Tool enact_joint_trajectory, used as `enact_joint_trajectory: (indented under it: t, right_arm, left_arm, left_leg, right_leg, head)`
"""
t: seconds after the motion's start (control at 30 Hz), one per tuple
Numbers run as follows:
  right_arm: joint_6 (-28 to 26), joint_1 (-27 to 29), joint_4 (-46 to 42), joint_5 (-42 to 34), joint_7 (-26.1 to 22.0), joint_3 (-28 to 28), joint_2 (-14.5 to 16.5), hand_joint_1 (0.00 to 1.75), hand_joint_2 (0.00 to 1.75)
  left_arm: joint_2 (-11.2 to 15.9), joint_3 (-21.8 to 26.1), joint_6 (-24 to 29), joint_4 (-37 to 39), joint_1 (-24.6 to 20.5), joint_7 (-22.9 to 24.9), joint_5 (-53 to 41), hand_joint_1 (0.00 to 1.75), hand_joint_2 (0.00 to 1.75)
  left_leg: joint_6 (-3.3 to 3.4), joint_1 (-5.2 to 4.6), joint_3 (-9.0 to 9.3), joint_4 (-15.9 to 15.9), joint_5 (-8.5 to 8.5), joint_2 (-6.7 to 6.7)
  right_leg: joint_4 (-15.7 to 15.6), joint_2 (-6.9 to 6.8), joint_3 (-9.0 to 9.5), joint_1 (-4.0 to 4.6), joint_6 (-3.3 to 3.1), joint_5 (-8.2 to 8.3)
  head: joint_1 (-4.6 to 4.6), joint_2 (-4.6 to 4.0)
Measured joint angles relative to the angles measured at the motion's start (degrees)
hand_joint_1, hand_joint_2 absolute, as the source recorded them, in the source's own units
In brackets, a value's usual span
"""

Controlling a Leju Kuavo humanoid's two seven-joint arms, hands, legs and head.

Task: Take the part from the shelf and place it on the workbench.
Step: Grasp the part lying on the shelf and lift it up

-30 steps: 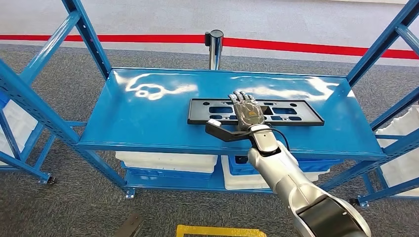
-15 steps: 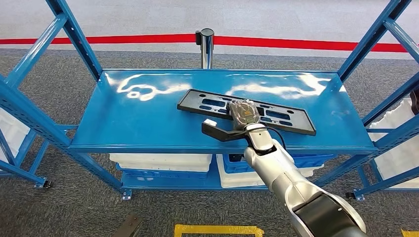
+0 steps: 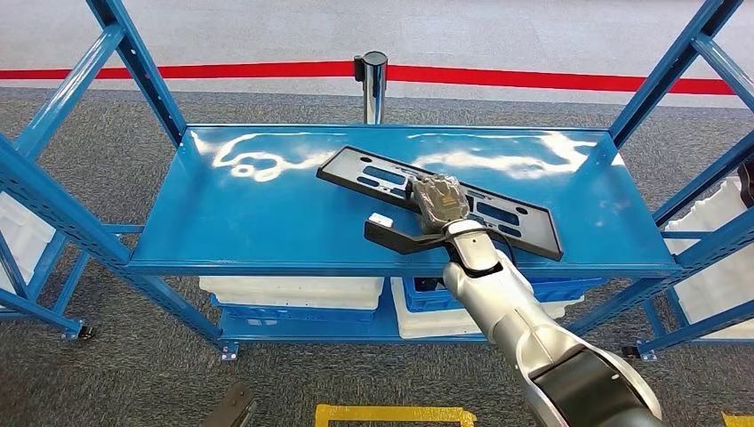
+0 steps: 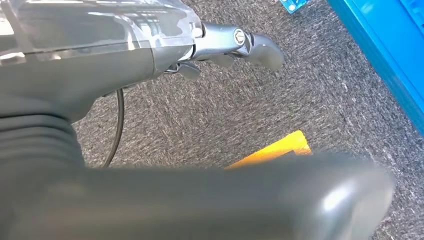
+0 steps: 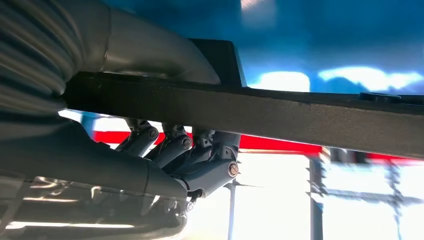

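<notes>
Item: part (image 3: 391, 179), a long flat black plate with rectangular cut-outs, lay aslant across the centre of the head view, its upper-left end over the shelf (image 3: 267, 222) deck and its lower-right end reaching toward the shelf's front edge at right of centre. Holder: right robot hand (image 3: 437, 200), at mid-frame, was clenched on the part near its middle, fingers over the top face; the right wrist view showed the thumb on one face of the dark edge and the fingers (image 5: 210, 155) curled on the other, so the plate was pinched between them. Whether the plate's ends touched the deck could not be told. Left robot hand (image 4: 230, 45) hung over grey carpet beside a yellow floor mark (image 4: 275, 150), fingers curled in, holding nothing. Step in hand, as judged: the pick, with the grasp made and the lift from the shelf just under way. Next move, as judged, called for raising the part free of the deck, drawing it back between the blue uprights without its long ends catching them, then turning toward the worktop, which lay outside these pictures.
</notes>
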Motion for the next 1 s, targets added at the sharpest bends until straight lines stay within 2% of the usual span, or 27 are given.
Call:
enact_joint_trajectory:
  t: [0.1,0.13,0.2,0.33,0.47,0.67,0.83,1.0]
  right_arm:
    - [-6.24,0.27,-4.29,-5.99,-11.3,-1.92,0.57,1.75,1.75]
    - [-7.33,0.73,-6.93,-7.96,-13.89,-2.32,0.8,1.75,1.75]
    - [-7.77,2.62,-14.3,-11.15,-16.11,-2.4,1.05,1.75,1.75]
    - [-6.59,7.33,-31.62,-15.72,-15.31,-0.44,0.56,1.75,1.75]
    - [-7.02,10.5,-49.14,-16.47,-14.38,3.27,-1.39,1.75,1.75]
    - [-7.61,14.7,-68.54,-21.26,-16.0,7.66,-4.11,1.75,1.75]
    - [-7.31,17.7,-77.52,-25.18,-17.99,10.47,-5.79,1.67,1.75]
    - [-6.89,18.34,-80.57,-26.63,-18.69,11.71,-6.43,1.63,1.75]
  left_arm:
    - [0.08,0.14,0.17,0.0,0.0,-2.59,0.55,0.0,1.75]
    - [0.14,0.22,0.14,0.0,0.01,-3.71,0.76,0.0,1.75]
    - [0.26,0.44,0.05,0.0,0.03,-5.6,0.94,0.0,1.75]
    - [0.55,0.73,1.03,-0.01,0.01,-8.98,0.06,0.0,1.75]
    - [0.72,0.43,4.62,-0.09,-0.2,-13.27,-1.39,0.0,1.75]
    - [0.86,0.16,5.42,-0.13,-1.05,-16.69,-0.5,0.0,1.75]
    - [1.05,0.17,4.74,-0.13,-1.3,-16.88,-0.09,0.0,1.75]
    - [1.51,0.02,4.15,-0.15,-1.49,-16.41,-0.11,0.0,1.75]
  left_leg:
    - [0.0,0.01,0.01,0.0,0.0,0.0]
    - [0.0,0.03,0.01,0.0,0.0,-0.02]
    - [0.0,0.06,0.01,0.0,0.0,-0.06]
    - [0.0,0.08,0.0,-0.01,0.0,-0.02]
    - [0.0,0.06,-0.01,-0.01,0.0,-0.02]
    - [0.0,0.02,0.02,-0.01,0.0,-0.02]
    - [0.01,0.01,0.05,0.0,-0.01,-0.01]
    - [0.01,0.01,0.1,-0.01,0.0,-0.01]
  right_leg:
    - [0.0,0.0,-0.01,-0.02,0.0,0.0]
    - [0.0,-0.01,-0.01,-0.02,0.0,0.0]
    - [0.0,-0.05,-0.01,-0.02,-0.02,-0.01]
    - [0.01,-0.03,-0.05,-0.01,-0.03,-0.02]
    - [0.0,-0.02,-0.06,-0.01,-0.03,-0.03]
    - [-0.01,-0.02,0.0,-0.02,-0.04,-0.03]
    - [-0.02,-0.02,0.03,-0.02,-0.04,-0.02]
    - [-0.02,-0.02,0.08,-0.02,-0.04,-0.02]
  head:
    - [-0.01,0.0]
    - [-0.01,0.0]
    - [-0.02,0.0]
    - [-0.05,0.0]
    - [-0.08,0.0]
    - [-0.09,0.0]
    - [-0.09,0.0]
    - [-0.09,0.0]
